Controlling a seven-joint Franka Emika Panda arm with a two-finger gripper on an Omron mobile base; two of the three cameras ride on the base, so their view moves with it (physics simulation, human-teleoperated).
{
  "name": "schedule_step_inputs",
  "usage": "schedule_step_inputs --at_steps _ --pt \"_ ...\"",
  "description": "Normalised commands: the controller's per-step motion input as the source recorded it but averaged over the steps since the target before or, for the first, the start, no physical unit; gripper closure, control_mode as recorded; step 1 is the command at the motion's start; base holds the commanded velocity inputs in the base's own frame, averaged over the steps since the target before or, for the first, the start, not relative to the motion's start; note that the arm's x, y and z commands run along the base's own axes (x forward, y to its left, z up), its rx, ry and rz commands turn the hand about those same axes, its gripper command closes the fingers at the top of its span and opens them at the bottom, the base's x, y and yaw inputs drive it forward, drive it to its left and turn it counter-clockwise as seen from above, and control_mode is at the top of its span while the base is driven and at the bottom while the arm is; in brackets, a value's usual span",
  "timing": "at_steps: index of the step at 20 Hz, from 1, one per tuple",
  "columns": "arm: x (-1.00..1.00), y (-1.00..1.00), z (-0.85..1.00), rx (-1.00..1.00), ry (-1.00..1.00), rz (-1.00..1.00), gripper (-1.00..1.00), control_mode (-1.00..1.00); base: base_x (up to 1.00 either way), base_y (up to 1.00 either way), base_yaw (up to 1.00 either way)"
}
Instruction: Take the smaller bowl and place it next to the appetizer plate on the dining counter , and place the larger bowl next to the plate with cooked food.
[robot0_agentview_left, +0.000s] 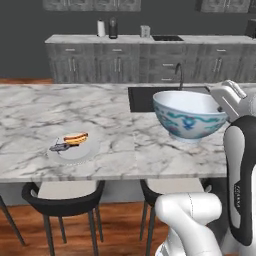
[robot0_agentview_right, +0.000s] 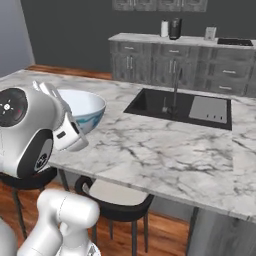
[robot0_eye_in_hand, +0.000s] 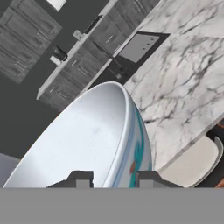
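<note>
The fingers (robot0_eye_in_hand: 81, 178) were seen astride the rim of the larger bowl (robot0_agentview_left: 189, 116), one inside the wall and one outside, so the gripper (robot0_eye_in_hand: 111, 180) was judged to be clamped on that rim. The bowl was held upright just above the marble bench (robot0_agentview_left: 30, 107), beside the sink (robot0_agentview_right: 179, 107). The plate with cooked food (robot0_agentview_left: 74, 148) lay well apart toward the robot's left, so the carry was judged to run leftward along the bench.
</note>
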Motion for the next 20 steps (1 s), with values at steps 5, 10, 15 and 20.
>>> schedule_step_inputs --at_steps 5,10,15,20 --pt "0.00 0.00 0.00 0.00 0.00 0.00 1.00 1.00 0.68 1.00 -0.19" --pt "0.00 0.00 0.00 0.00 0.00 0.00 1.00 1.00 0.12 1.00 -0.09" --pt "0.00 0.00 0.00 0.00 0.00 0.00 1.00 1.00 0.25 0.97 -0.04" --pt "0.00 0.00 0.00 0.00 0.00 0.00 1.00 1.00 0.25 0.32 -0.03"
